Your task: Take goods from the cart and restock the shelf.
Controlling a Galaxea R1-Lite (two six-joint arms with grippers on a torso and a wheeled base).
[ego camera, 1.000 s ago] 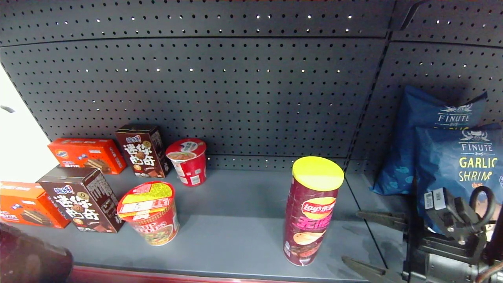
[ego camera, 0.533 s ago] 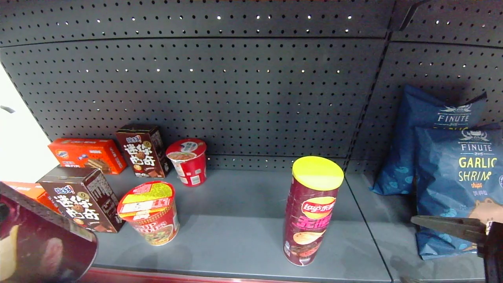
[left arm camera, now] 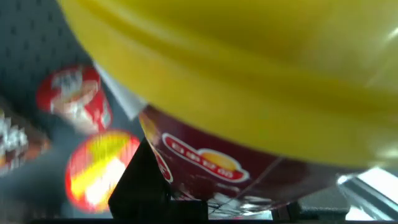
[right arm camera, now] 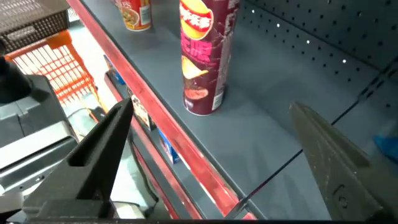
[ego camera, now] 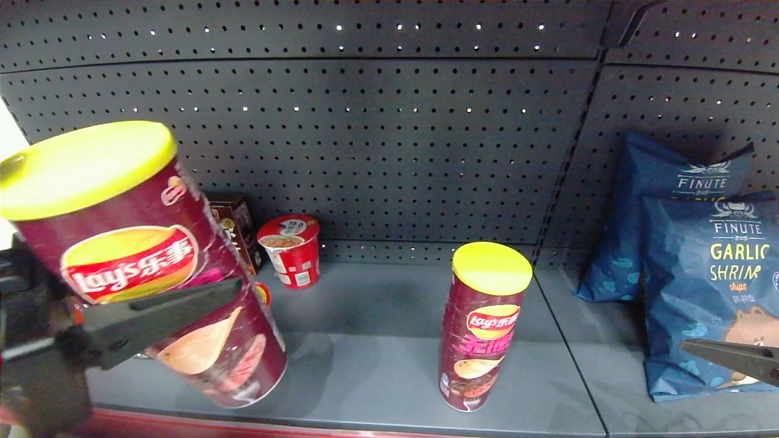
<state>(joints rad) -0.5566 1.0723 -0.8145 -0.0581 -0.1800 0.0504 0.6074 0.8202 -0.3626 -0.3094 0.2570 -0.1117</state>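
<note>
My left gripper (ego camera: 182, 304) is shut on a maroon chips can (ego camera: 122, 243) with a yellow lid, held tilted above the left front of the grey shelf (ego camera: 377, 340). The left wrist view shows the held can's lid (left arm camera: 249, 74) and body (left arm camera: 211, 168) up close. A second, identical chips can (ego camera: 484, 325) stands upright right of the shelf's middle. One finger (ego camera: 727, 357) of my right gripper shows at the lower right, before the blue bags. In the right wrist view my right gripper (right arm camera: 211, 109) is open, well short of the standing can (right arm camera: 205, 56).
A red cup of noodles (ego camera: 291, 249) and a brown box (ego camera: 237, 228) stand at the back left, partly behind the held can. Blue snack bags (ego camera: 712, 267) lean on the right section. An orange cart basket (right arm camera: 56, 68) sits below the shelf's red front edge (right arm camera: 180, 155).
My left gripper has moved in from the lower left with the chips can, which now hides the boxes and the front noodle cup. The right gripper has drawn back to the right.
</note>
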